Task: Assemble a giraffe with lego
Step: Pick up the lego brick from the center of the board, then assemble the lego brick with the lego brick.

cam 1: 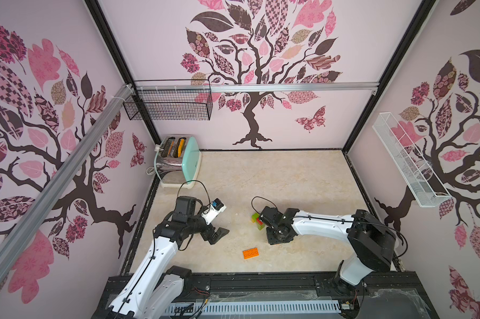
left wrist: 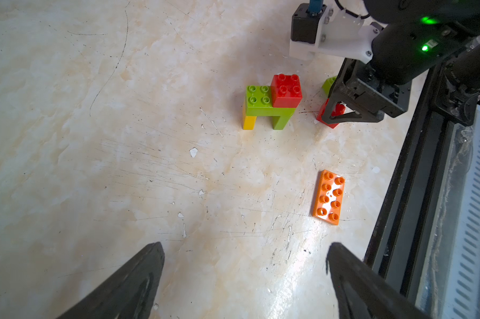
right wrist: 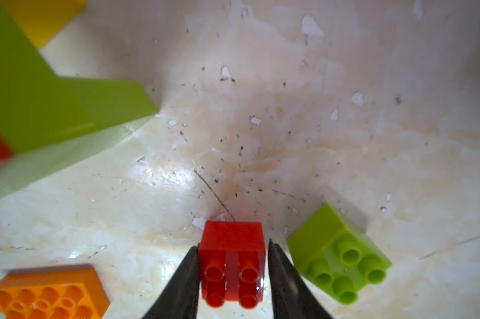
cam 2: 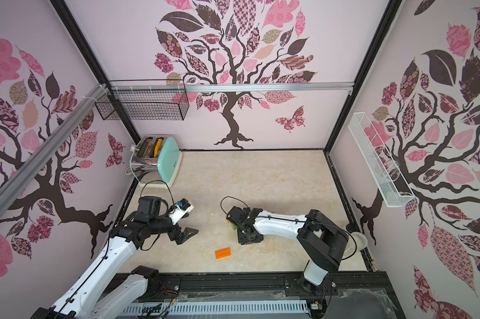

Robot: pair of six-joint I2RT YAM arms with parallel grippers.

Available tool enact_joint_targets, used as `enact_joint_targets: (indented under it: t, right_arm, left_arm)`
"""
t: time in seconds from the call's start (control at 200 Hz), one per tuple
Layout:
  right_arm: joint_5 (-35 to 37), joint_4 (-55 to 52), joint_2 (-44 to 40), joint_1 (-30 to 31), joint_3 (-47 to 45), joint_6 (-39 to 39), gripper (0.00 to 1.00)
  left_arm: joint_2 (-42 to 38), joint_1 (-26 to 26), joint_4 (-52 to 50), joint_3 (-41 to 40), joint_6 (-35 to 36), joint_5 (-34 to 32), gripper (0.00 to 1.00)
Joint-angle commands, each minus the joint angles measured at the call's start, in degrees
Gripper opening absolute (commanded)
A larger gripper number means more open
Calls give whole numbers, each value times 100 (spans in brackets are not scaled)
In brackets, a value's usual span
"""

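Observation:
The part-built giraffe [left wrist: 266, 107] stands on the table: a lime green body on a yellow leg and a green leg, with a red brick on top. It also shows in both top views [cam 1: 257, 221] [cam 2: 234, 227], next to the right wrist. My right gripper [right wrist: 233, 244] is low over the table, its fingers on both sides of a loose red brick [right wrist: 233, 248]. A loose lime green brick [right wrist: 338, 254] lies just beside it. The long orange brick [cam 1: 250, 253] lies flat nearer the front. My left gripper [left wrist: 245, 244] hangs wide open and holds nothing.
A mint toaster [cam 1: 178, 163] stands in the back left corner. A black wire basket [cam 1: 168, 103] hangs on the back wall and a white one [cam 1: 407, 160] on the right wall. A black rail [cam 1: 261, 279] runs along the table's front edge.

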Motion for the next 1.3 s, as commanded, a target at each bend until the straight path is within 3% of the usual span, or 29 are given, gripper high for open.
enact_joint_targets:
  t: [0.0, 0.095, 0.205, 0.315, 0.575, 0.81, 0.96, 1.296]
  right_arm:
    - [87, -115, 139, 67, 191, -61, 44]
    - [119, -133, 106, 80, 202, -57, 40]
    - [141, -267, 40, 84, 299, -154, 28]
    - [184, -713, -78, 82, 765, -608, 19]
    - [-59, -2417, 261, -174, 3019, -2596, 17]
    - [-473, -3545, 1338, -605, 4783, -3476, 16]
    - [-547, -3868, 1684, -607, 5054, -3591, 17]
    - [-668, -3463, 1919, -604, 4880, -3384, 16]
  left_arm:
    - [-40, 20, 98, -51, -1, 83, 98]
    - [-41, 22, 99, -57, -1, 79, 98]
    - [-59, 22, 98, -58, 3, 73, 98]
    - [-58, 27, 93, -58, 8, 65, 98]
    - [-84, 23, 4, -106, 94, 433, 98]
    - [-120, 27, -131, -130, 195, 723, 98]
    - [-112, 25, -126, -128, 210, 737, 98]
    - [-95, 23, -133, -129, 209, 759, 98]
